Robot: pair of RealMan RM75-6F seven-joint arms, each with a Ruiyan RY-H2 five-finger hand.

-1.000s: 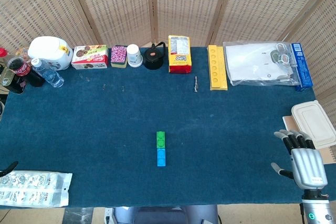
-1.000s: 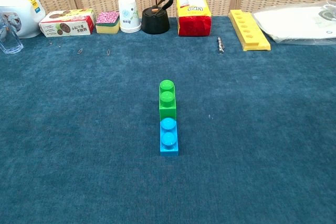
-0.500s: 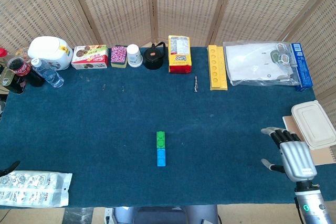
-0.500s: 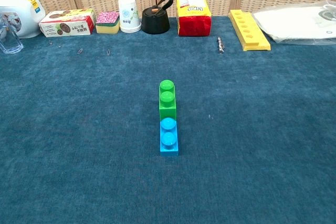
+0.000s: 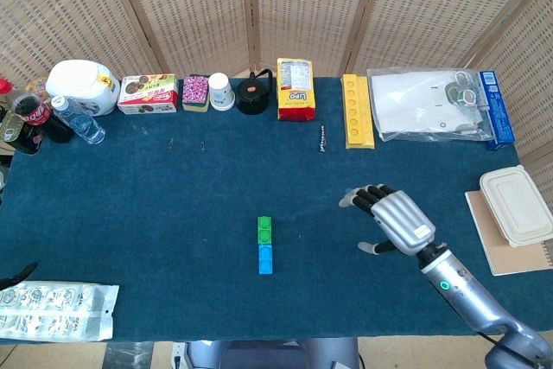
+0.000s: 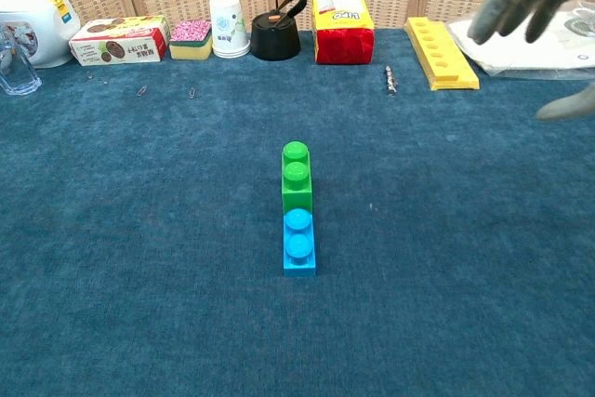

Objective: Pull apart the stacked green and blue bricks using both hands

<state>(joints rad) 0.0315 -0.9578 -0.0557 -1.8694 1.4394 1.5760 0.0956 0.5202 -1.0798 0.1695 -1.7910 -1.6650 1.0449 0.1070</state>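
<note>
The green brick [image 5: 264, 230] and the blue brick [image 5: 265, 258] sit touching in a line at the middle of the blue cloth, green farther from me, blue nearer. The chest view shows the same green brick [image 6: 297, 178] and blue brick [image 6: 298, 241] with their studs up. My right hand [image 5: 393, 218] hovers to the right of them, well apart, fingers spread and holding nothing. Its fingers [image 6: 507, 8] enter the chest view at the top right. Only a dark sliver [image 5: 15, 275] at the left edge may belong to my left hand.
Along the far edge stand a yellow tray [image 5: 357, 110], a snack bag [image 5: 295, 90], a black pot [image 5: 253, 95], a paper cup [image 5: 221, 91] and boxes. A plastic bag [image 5: 423, 105] and a lidded container [image 5: 516, 205] lie at the right, and a plastic pack [image 5: 56, 310] at the front left.
My right hand has moved from the table's right front corner forward and leftward toward the bricks, entering the chest view. The bricks have not moved.
</note>
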